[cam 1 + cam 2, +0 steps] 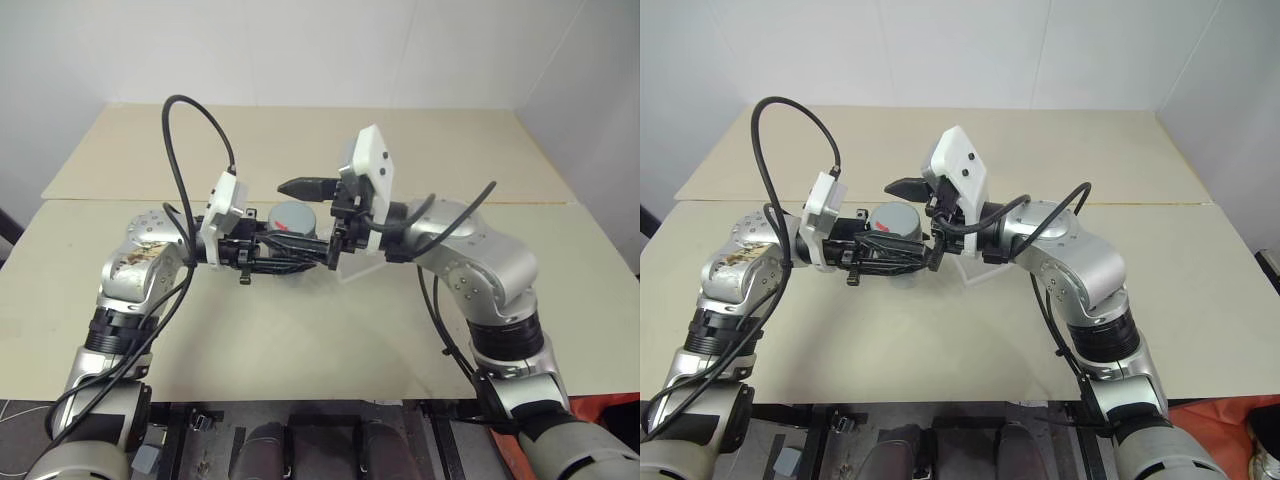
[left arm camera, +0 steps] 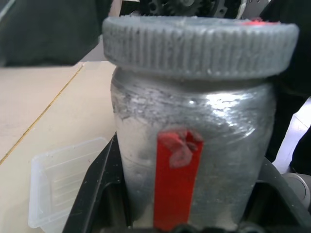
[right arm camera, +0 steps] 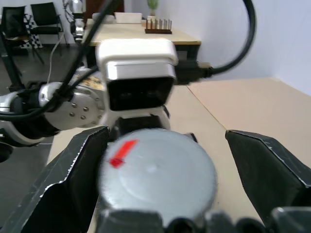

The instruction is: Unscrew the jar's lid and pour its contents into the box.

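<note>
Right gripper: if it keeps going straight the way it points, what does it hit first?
Most likely the lid of the jar held by the left gripper: it sits between the right gripper's open fingers.

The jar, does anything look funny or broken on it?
A little. The silvery-grey cylinder jar has a red tape strip whose top end is crumpled. Its ribbed grey lid sits level and nothing has spilled.

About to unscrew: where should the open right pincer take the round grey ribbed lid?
On its ribbed rim, coming straight onto the flat top, one finger each side. The left pincer holds the silvery jar below, leaving the rim free.
</note>
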Controlling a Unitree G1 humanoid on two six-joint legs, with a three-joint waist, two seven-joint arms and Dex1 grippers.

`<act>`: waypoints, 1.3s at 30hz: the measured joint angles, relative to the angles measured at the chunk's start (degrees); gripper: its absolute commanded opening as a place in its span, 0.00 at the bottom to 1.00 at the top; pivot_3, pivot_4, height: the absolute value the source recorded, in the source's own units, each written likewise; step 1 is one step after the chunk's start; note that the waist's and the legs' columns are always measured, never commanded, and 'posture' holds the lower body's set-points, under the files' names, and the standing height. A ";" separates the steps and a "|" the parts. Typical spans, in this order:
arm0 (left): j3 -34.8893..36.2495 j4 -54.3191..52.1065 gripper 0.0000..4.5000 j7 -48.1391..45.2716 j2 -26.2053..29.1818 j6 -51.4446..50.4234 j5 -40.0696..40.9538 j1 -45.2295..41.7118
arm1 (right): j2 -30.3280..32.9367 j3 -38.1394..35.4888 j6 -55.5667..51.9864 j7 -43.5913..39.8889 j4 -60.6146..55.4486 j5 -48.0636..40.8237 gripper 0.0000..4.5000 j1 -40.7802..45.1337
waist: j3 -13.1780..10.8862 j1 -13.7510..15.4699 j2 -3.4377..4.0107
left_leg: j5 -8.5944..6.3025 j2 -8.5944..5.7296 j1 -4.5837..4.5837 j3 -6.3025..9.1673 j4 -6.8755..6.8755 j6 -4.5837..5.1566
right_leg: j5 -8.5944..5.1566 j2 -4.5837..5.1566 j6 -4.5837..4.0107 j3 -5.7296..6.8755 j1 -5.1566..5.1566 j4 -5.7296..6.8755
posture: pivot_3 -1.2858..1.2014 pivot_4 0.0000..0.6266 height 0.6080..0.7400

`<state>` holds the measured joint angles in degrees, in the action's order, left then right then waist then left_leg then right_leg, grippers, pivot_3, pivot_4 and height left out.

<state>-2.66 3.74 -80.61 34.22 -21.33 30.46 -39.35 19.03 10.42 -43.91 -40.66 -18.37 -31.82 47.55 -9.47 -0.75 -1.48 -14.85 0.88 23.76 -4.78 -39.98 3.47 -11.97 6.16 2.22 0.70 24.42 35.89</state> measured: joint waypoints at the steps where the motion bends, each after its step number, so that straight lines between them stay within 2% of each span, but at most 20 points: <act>1: 0.04 -0.08 0.44 0.05 0.08 -0.02 0.00 0.08 | 0.00 -0.03 0.01 -0.04 0.08 -0.01 0.99 0.00 | 0.00 0.00 0.00 | 0.00 0.00 0.00 0.00 0.00 0.00 | 0.00 0.00 0.00 0.00 0.00 0.00 | 0.52 0.24 1.00; 16: 3.64 -2.78 0.44 1.77 2.54 -1.22 1.31 4.10 | 4.19 -1.20 1.52 -2.91 0.56 -2.71 0.99 -1.40 | 0.00 0.01 0.00 | -0.01 0.01 0.00 0.00 0.00 0.01 | 0.00 0.00 0.00 0.00 -0.01 -0.02 | 0.52 0.24 1.00; 23: 4.99 -5.89 0.44 0.58 3.73 -1.36 3.33 5.68 | 7.65 -7.31 2.30 -1.12 4.68 -0.93 0.99 -2.31 | 0.00 0.16 0.00 | -0.01 0.02 0.00 0.00 0.02 0.02 | 0.00 0.01 0.00 0.00 -0.01 -0.04 | 0.52 0.24 1.00; 28: 4.99 -6.16 0.44 0.83 3.74 -1.36 3.39 5.72 | 8.53 -7.50 2.31 -1.84 4.60 -0.96 0.99 -3.67 | 0.00 -0.16 0.00 | -0.01 0.01 0.00 -0.03 0.04 0.01 | 0.00 -0.01 0.00 -0.03 0.01 -0.04 | 0.52 0.24 1.00; 34: 5.04 -4.52 0.44 3.10 1.41 -1.26 3.37 5.30 | 9.55 -8.99 2.07 -5.12 -0.44 -5.42 0.99 -3.93 | 0.00 0.02 -0.01 | -0.02 0.02 0.00 0.01 0.04 0.03 | 0.00 -0.01 0.00 -0.01 -0.02 -0.05 | 0.52 0.24 1.00; 39: 4.54 -3.48 0.44 3.62 -0.32 -1.01 3.30 3.49 | 6.95 -8.36 0.89 -4.76 -3.61 -7.96 0.99 -3.66 | 0.00 0.02 0.00 | -0.02 0.02 -0.01 0.01 0.00 0.03 | 0.00 0.00 0.00 -0.01 -0.02 -0.02 | 0.52 0.24 1.00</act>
<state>1.88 0.26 -76.99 33.90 -22.34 33.76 -35.86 25.98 2.05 -43.02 -45.42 -21.98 -39.78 43.90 -9.47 -0.74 -1.49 -14.87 0.90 23.75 -4.77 -39.97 3.50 -11.97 6.16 2.22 0.69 24.39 35.87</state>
